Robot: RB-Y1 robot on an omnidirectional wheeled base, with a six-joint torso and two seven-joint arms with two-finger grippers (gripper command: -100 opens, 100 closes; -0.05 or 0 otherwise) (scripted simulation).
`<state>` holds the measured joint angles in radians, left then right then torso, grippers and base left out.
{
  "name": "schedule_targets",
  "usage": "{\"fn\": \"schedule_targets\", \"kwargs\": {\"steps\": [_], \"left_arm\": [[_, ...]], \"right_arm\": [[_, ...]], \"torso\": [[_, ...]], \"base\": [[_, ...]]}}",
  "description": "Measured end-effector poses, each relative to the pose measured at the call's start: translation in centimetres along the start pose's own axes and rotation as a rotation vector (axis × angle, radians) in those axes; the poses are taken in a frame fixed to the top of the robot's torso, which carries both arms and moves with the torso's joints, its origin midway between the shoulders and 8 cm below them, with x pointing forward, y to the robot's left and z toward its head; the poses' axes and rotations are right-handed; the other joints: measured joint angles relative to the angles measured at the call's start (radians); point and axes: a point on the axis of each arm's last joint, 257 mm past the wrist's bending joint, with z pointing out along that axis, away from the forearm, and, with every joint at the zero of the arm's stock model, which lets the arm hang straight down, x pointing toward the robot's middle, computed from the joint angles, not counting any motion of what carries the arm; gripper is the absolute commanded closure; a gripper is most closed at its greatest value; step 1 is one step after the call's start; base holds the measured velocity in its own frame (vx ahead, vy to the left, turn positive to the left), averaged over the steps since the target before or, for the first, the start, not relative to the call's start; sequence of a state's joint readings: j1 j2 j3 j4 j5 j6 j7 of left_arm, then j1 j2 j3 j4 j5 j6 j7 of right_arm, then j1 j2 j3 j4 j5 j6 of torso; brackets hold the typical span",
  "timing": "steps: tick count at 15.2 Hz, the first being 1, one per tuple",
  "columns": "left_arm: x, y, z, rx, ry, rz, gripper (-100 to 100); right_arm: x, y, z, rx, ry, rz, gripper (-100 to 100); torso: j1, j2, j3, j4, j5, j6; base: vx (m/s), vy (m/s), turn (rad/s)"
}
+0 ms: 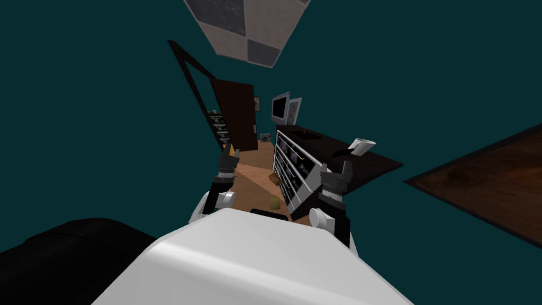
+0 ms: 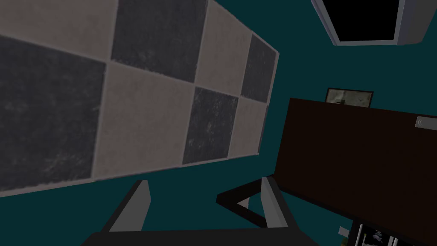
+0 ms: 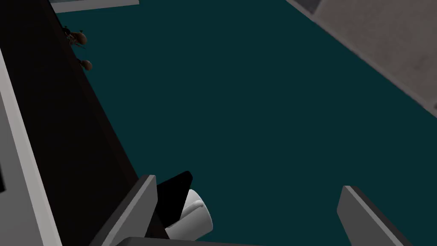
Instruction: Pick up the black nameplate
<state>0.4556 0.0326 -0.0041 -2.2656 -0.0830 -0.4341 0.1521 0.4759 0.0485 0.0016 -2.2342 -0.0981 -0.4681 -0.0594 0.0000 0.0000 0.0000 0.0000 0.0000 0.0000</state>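
Holding left gripper (image 1: 229, 153) up over the wooden floor (image 1: 254, 180), off the counter's (image 1: 312, 143) white front, blades apart with nothing between them. Holding right gripper (image 1: 337, 170) at the counter's near front edge, blades spread wide, gripping nothing. Seeing black nameplate (image 3: 174, 197) on the dark top by that near edge, just beside one blade of the right gripper and inside the gap. Seeing white mug (image 3: 194, 218) just beside the nameplate.
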Motion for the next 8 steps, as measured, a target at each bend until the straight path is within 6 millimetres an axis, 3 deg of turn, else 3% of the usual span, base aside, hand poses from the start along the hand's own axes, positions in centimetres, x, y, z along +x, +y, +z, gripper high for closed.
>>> {"fn": "schedule_targets", "kwargs": {"steps": [8], "left_arm": [[0.0, 0.0, 0.0, 0.000, 0.000, 0.000, 0]], "right_arm": [[3.0, -0.1, 0.7, -0.019, 0.178, -0.069, -100]], "torso": [[0.001, 0.002, 0.001, 0.001, 0.000, 0.000]], "base": [[-0.032, 0.015, 0.080]]}}
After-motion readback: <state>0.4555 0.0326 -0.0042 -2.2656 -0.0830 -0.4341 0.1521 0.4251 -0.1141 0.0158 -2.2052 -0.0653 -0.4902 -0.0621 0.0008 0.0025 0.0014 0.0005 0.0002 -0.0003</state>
